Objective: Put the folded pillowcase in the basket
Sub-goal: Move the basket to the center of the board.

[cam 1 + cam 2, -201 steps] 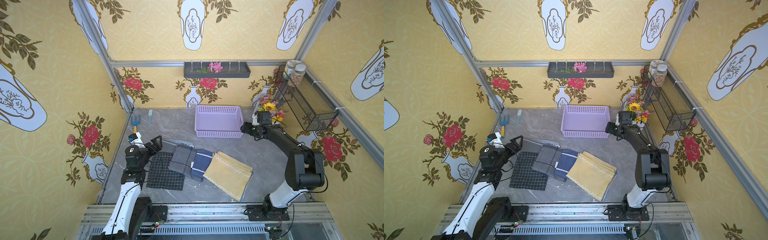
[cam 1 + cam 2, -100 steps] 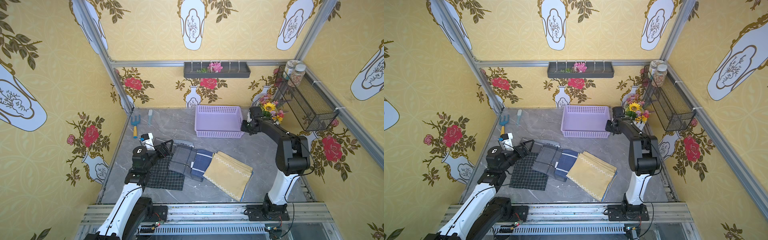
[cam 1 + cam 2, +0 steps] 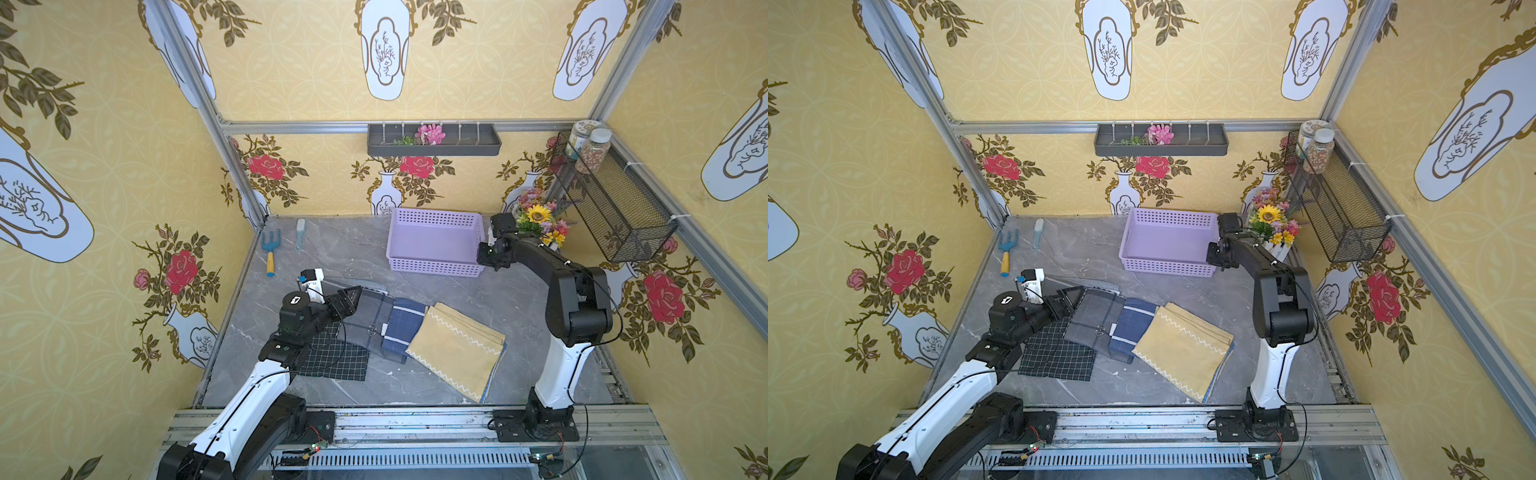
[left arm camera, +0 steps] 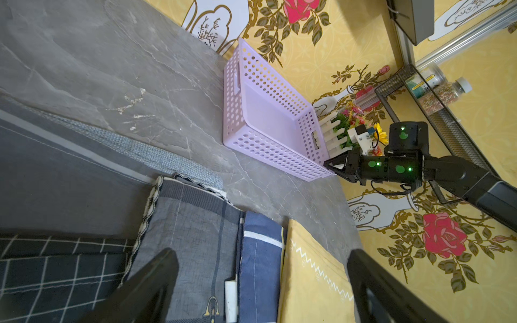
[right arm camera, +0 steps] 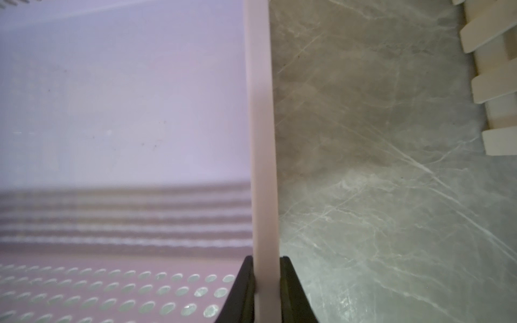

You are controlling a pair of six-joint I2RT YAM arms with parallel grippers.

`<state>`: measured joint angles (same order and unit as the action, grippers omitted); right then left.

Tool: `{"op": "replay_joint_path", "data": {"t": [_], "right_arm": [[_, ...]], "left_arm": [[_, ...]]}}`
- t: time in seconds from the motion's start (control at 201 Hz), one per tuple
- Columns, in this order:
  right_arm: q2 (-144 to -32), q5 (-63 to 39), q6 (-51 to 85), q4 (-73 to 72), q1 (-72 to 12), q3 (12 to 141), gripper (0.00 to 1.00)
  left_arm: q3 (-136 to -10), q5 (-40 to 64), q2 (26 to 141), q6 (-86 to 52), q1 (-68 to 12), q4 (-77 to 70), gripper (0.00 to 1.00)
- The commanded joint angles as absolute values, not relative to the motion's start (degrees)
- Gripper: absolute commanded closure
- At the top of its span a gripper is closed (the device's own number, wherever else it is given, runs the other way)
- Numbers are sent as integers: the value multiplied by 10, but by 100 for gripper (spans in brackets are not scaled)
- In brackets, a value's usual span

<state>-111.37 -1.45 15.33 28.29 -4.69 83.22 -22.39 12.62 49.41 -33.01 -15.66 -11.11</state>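
Four folded pillowcases (image 3: 403,328) lie overlapping on the bench (image 3: 340,249), none of them yet in the basket (image 3: 436,268), which stands empty near the back wall. My left gripper (image 3: 348,300) hangs wide open just over the grey one (image 3: 365,318). My right gripper (image 5: 265,264) is pinched on the basket's side rim.

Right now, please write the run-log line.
right end effector: shut on basket rim | left end effector: open over folded cloths | basket: empty

Top views high overhead; both wrist views low, toward the basket (image 4: 274,152).
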Motion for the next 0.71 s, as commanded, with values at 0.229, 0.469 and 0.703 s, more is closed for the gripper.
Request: {"op": "replay_joint_path", "data": {"t": [0.229,0.469,0.703], "right_arm": [[-1069,4,149,296,-89,794,87],[-1032,5,133,296,-96,756,87],[-1028,-15,105,288,-87,737,89]], "left_arm": [[-230,97,518,-332,-222,-127,0],[-240,78,533,-339,-288,-128,0],[-263,51,571,-342,-361,-133,0]]}}
